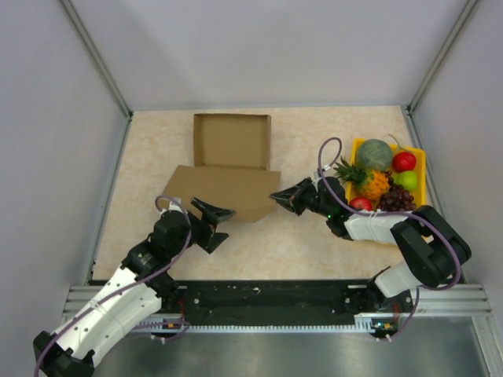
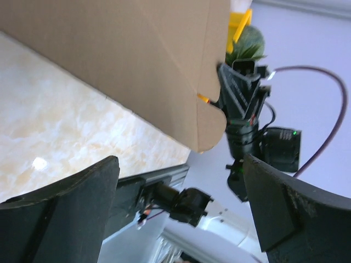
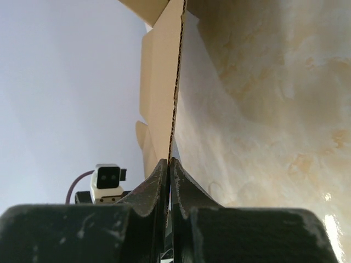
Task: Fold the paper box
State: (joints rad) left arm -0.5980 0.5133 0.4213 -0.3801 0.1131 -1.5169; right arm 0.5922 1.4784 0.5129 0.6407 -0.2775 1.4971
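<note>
You are pinching the right edge of the box [image 1: 228,169] with your right tool [image 1: 277,196], its fingers pressed together on the cardboard and holding the flat lid panel tilted off the desk [image 1: 314,243]. Your left tool [image 1: 226,225] is hanging spread wide just beside the panel's near edge, gripping nothing. The box is lying mid-desk. Its far half is already standing as a walled tray, and by my judgement the lid is waiting to be folded over and tucked.
</note>
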